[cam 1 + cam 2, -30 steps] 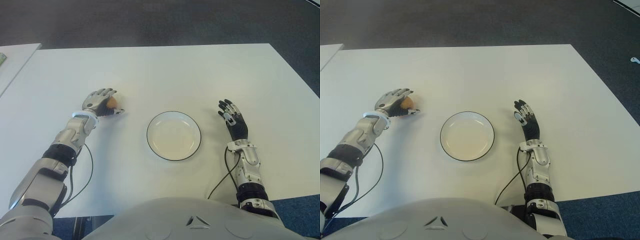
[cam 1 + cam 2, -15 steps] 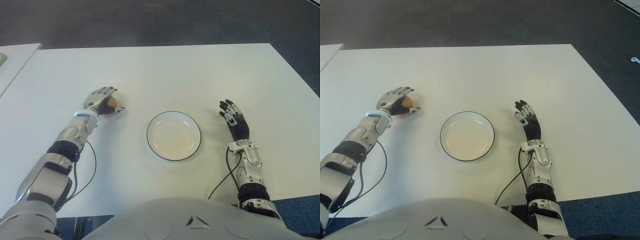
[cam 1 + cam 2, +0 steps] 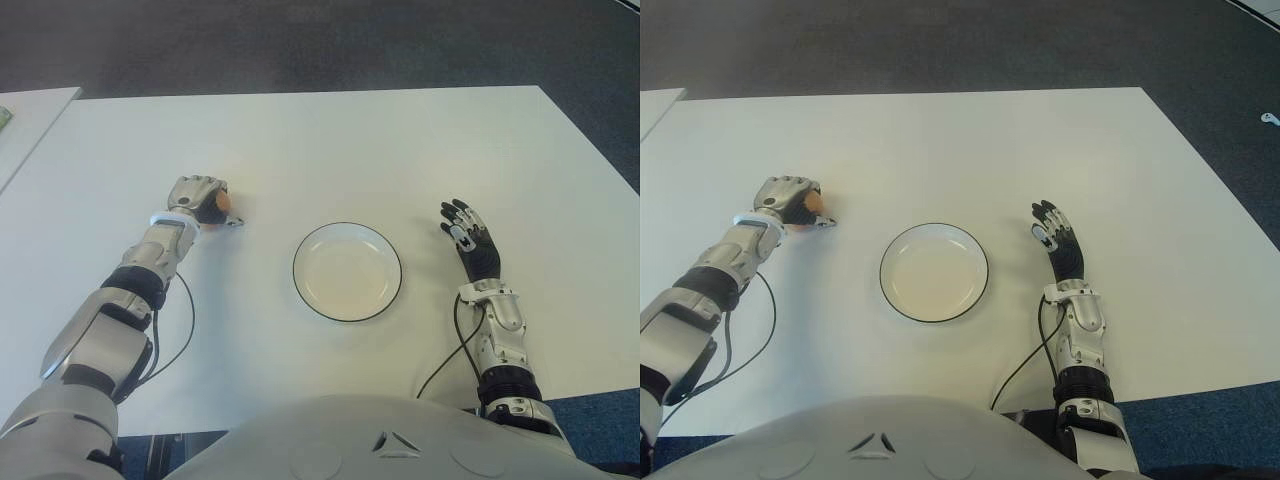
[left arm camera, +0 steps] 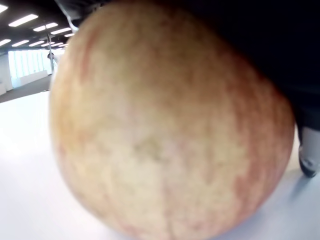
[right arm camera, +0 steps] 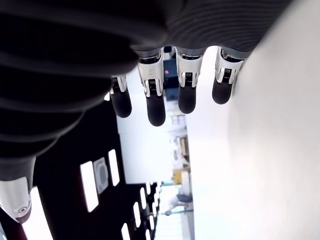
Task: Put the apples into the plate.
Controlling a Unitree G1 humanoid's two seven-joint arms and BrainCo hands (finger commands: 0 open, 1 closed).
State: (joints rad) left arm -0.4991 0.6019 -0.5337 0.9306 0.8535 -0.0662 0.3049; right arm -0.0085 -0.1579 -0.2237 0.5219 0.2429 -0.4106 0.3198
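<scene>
Blotchy red-yellow apple (image 4: pixel 165 135)

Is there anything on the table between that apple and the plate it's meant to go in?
Nothing visible. The left hand grips the apple, and only bare white table lies between it and the empty plate.

**Site: office or lab floor**

I work at a plain white table (image 3: pixel 330 140) set on dark grey carpet (image 3: pixel 300 40), the flat commercial kind. A second white tabletop (image 3: pixel 25 125) stands just beside it on my left. My left wrist view shows rows of long ceiling light panels (image 4: pixel 22 20) and a wide open room with bright windows (image 4: pixel 27 62). My right wrist view shows similar strip lights (image 5: pixel 90 185).
</scene>
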